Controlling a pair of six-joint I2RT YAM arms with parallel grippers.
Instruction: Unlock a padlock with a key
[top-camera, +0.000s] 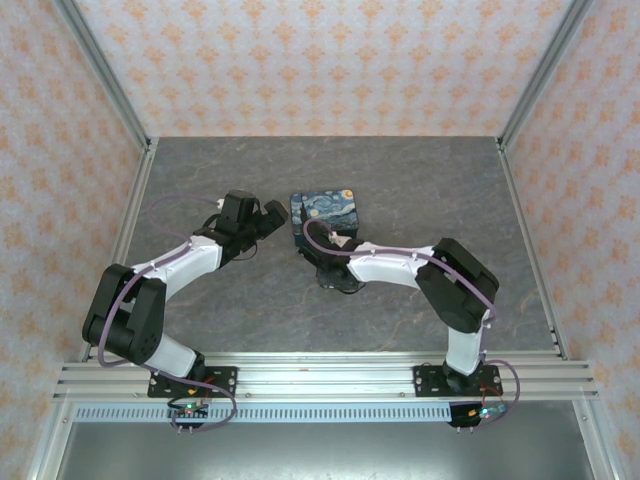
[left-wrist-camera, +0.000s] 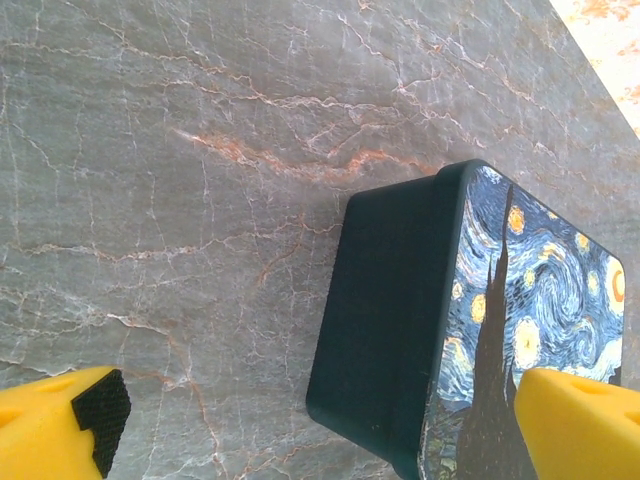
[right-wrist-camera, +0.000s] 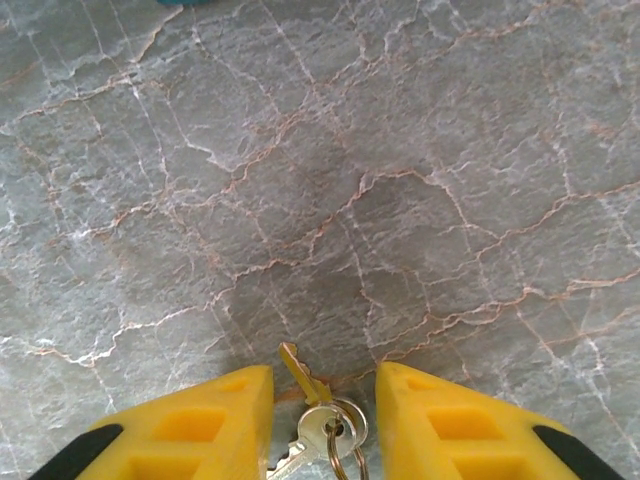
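While the left jaws gape near the starry box (left-wrist-camera: 392, 318), the right jaws stand apart around the keys (right-wrist-camera: 322, 428).

The box (top-camera: 322, 215) sits on the surface (top-camera: 200, 180), about midway across and a little toward the back. The left hand (top-camera: 276, 216) is just left of the box and level with it. In the left wrist view the box lies ahead of that hand's fingers, toward the one at the right of the view. The right arm (top-camera: 400, 266) stretches in from the right, in front of the box, and ends just before its near side. The keys (right-wrist-camera: 322, 428) lie on the surface between the fingers of the right hand (right-wrist-camera: 325, 400).
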